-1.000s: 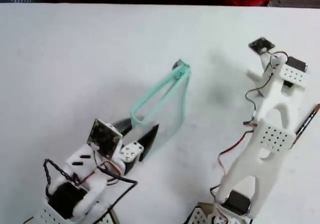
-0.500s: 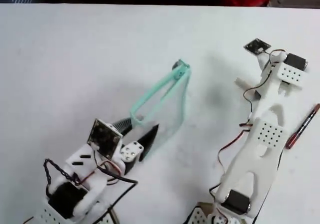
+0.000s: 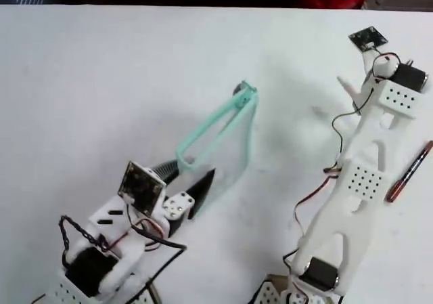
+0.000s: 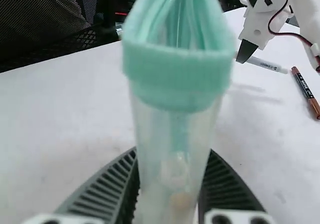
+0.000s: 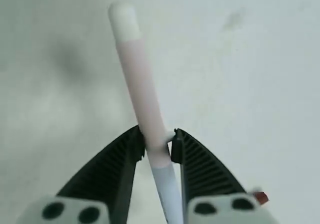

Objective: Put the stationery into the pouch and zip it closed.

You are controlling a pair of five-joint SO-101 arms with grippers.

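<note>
Close up, the right wrist view shows the right pincer (image 5: 158, 143) clamped on a white pen (image 5: 144, 92), with the pen's cap end jutting ahead over the worktop (image 5: 260, 59). The left wrist view shows the left pincer (image 4: 172, 159) squeezing the clear pouch (image 4: 176, 109). From above, the pouch's teal zip edge (image 3: 215, 129) gapes open. A red-brown pen (image 3: 408, 172) lies just beside the right arm, well apart from the pouch.

Nothing legible. White pen (image 4: 263, 63), far right, has small dark print on the barrel, too small to read. Brown pen (image 4: 306, 90) just beside it has dark marks on the barrel, also unreadable.
</note>
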